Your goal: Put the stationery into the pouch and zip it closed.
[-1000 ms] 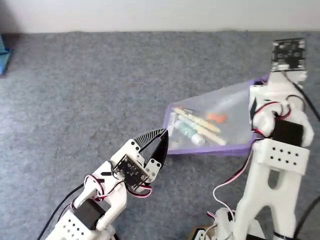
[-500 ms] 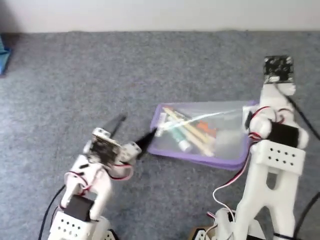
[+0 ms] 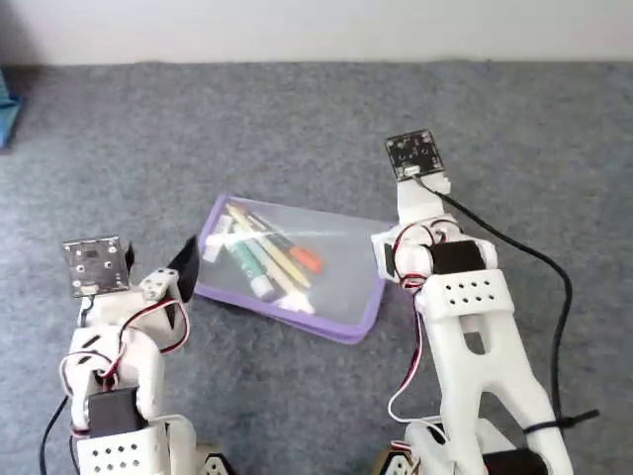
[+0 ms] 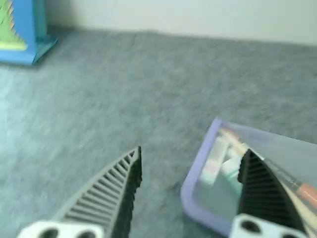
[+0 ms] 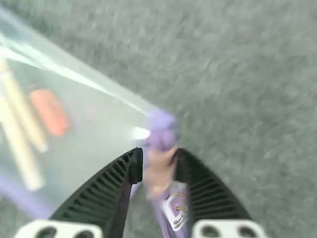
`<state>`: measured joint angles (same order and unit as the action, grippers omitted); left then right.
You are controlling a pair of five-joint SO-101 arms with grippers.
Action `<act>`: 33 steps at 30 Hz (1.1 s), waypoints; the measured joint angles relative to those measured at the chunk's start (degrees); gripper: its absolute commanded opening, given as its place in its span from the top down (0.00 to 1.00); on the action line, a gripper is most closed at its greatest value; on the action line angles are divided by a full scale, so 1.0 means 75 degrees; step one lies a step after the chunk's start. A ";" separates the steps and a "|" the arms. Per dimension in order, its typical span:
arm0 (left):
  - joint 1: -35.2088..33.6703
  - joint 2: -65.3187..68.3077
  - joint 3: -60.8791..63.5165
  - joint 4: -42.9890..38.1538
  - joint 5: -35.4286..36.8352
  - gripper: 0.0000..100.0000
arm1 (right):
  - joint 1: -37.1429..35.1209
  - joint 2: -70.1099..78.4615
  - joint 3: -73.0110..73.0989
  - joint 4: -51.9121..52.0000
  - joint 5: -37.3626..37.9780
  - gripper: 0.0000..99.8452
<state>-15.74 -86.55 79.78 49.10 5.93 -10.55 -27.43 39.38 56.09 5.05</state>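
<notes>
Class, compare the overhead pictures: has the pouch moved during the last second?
Yes. The pouch has slid left across the grey mat, nearer the blue object at the left edge, with the right pincer opening at its end.

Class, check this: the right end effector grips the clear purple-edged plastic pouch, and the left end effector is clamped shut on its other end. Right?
No. The left end effector is open, clamped on nothing, as the left wrist view shows. The right end effector is opening and letting go of the clear purple-edged plastic pouch.
</notes>
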 measured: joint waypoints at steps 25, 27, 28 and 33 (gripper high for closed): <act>0.1125 -0.0012 0.0258 0.1078 0.0129 0.99 | 0.1840 -0.5978 0.2942 0.2274 -0.0492 0.99; 0.1301 0.0000 0.0551 0.1078 0.0129 0.99 | 0.1852 -0.6658 0.3470 0.2274 -0.0492 0.99; 0.1348 0.0000 0.0645 0.1078 0.0129 0.99 | 0.1852 -0.6963 0.3739 0.2274 -0.0492 0.99; 0.1348 0.0000 0.1172 0.0985 0.0129 0.99 | 0.1852 -0.8627 0.4947 0.2274 -0.0492 0.99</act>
<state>-5.63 -86.55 88.57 56.48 6.90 3.34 -92.13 76.48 73.14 1.36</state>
